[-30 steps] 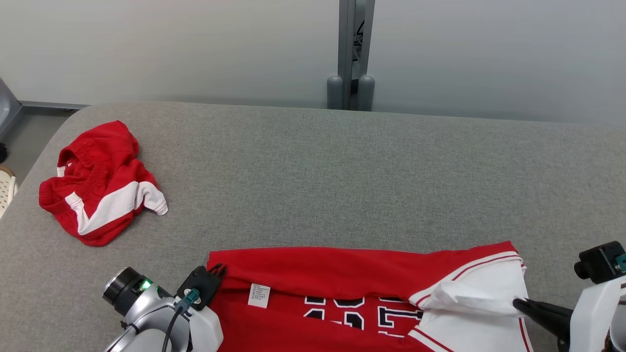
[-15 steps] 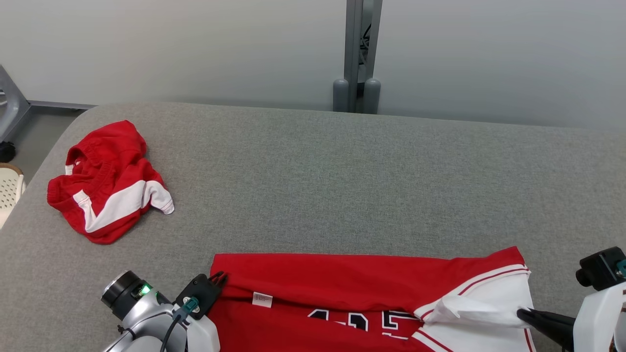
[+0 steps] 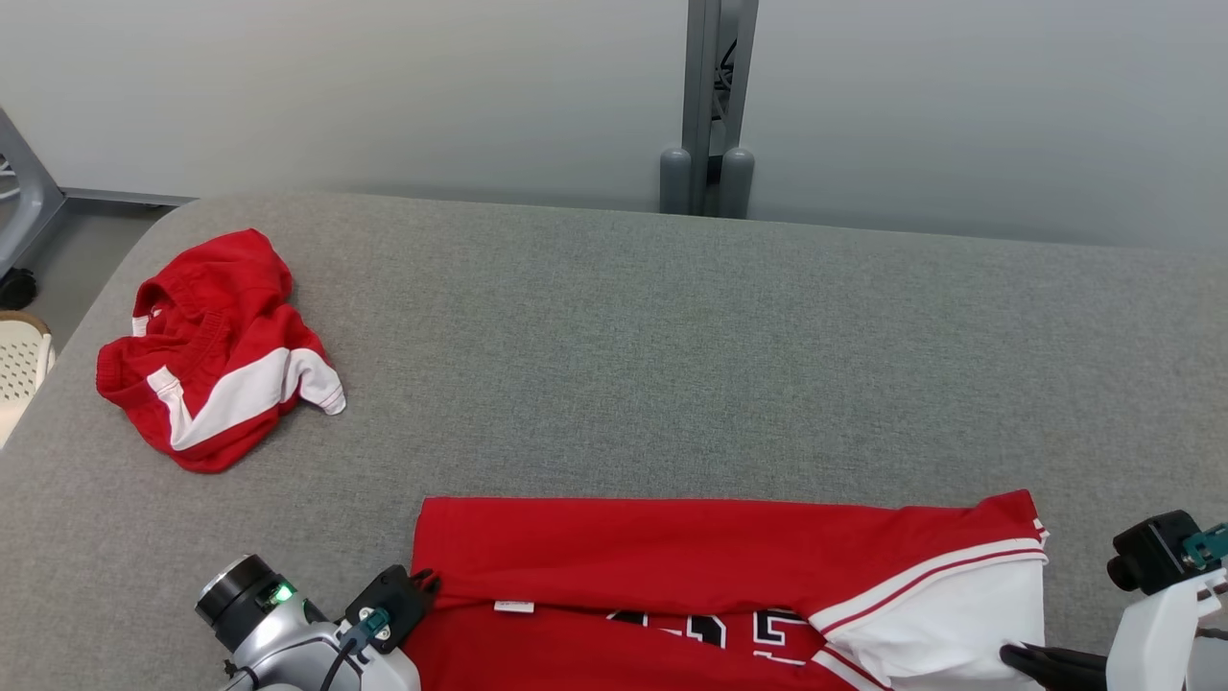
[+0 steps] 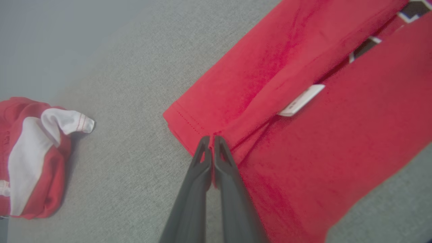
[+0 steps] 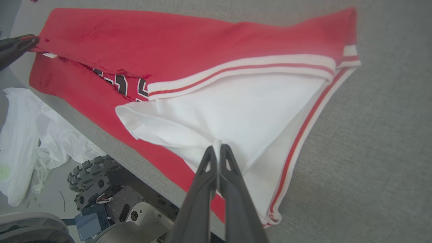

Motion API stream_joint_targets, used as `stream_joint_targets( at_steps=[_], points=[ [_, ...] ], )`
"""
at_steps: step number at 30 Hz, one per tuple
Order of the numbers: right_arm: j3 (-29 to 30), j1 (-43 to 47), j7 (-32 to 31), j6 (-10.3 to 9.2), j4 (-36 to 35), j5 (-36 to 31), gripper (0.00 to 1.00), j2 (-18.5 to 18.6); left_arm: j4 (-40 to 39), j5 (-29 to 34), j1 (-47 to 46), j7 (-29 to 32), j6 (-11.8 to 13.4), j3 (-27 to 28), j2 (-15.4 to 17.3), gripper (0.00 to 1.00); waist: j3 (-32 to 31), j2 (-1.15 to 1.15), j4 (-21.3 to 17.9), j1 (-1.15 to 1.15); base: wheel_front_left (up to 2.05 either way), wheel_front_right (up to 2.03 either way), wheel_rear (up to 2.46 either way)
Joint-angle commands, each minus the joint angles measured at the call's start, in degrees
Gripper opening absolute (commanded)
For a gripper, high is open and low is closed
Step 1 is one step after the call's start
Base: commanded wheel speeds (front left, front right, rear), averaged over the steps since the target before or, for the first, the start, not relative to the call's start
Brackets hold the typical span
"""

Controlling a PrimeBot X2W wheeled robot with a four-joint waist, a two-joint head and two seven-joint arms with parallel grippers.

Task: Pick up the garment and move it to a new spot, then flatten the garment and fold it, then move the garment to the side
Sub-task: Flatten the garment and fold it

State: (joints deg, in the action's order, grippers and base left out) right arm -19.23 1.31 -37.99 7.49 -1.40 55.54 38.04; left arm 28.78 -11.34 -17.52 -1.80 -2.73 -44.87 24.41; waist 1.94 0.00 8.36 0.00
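Note:
The garment [image 3: 672, 557], a red jersey with white sleeves and dark lettering, lies along the near edge of the grey table [image 3: 672, 336], its far part folded over toward me. At the left end my left gripper [image 3: 427, 579] is shut on the folded red hem [image 4: 222, 135]; its fingertips [image 4: 206, 145] pinch the cloth. My right gripper [image 3: 1007, 655] is shut on the white sleeve [image 5: 236, 111], which bunches at the closed tips [image 5: 224, 152]. The near part of the garment [image 5: 101, 101] lies just short of the table's edge.
Crumpled red-and-white shorts [image 3: 216, 350] lie at the table's far left. A grey post [image 3: 708, 144] stands behind the table against the wall. A cream basket [image 3: 19, 365] sits on the floor at left. Below the near edge are a white plastic bag [image 5: 20, 135] and my wheeled base [image 5: 101, 195].
Both grippers have drawn the folded layer nearer to me, so it now covers most of the label and lettering. The white sleeve lies flatter. The camera has shifted a little.

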Motion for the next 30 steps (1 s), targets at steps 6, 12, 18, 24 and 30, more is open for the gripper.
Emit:
stream_joint_targets(
  at_steps=[6,12,18,24,30],
  points=[
    [1.8,0.9,-1.5,0.01,0.9,-0.1,1.00,-1.1,2.9,-0.3,-0.5,-0.9,0.6,0.1,-0.2,1.00,0.5,0.00,-0.1,0.00,0.00,0.00,0.00],
    [4.5,2.7,-4.9,0.02,1.7,0.6,1.00,-1.1,4.7,-0.8,-0.9,-1.6,0.6,-0.2,-0.7,1.00,0.4,0.00,0.1,0.00,0.00,0.00,0.00],
    [8.8,0.7,0.2,0.02,0.9,-3.3,1.00,-2.5,3.5,-2.4,-2.3,-3.6,3.1,2.5,-0.1,1.00,0.0,0.00,0.0,0.00,0.00,0.00,0.00],
    [8.8,-2.0,10.2,0.02,0.8,-7.9,1.00,-5.0,-0.1,-5.3,-3.1,-5.6,7.4,7.0,-0.5,1.00,-0.8,0.00,-0.5,0.00,0.00,0.00,0.00],
    [8.4,-4.9,24.9,0.02,3.9,-14.1,1.00,-7.2,-2.6,-7.4,-3.1,-8.6,12.3,10.9,-1.7,1.00,-1.7,0.00,-1.5,0.00,0.00,0.00,0.00]
  ],
)
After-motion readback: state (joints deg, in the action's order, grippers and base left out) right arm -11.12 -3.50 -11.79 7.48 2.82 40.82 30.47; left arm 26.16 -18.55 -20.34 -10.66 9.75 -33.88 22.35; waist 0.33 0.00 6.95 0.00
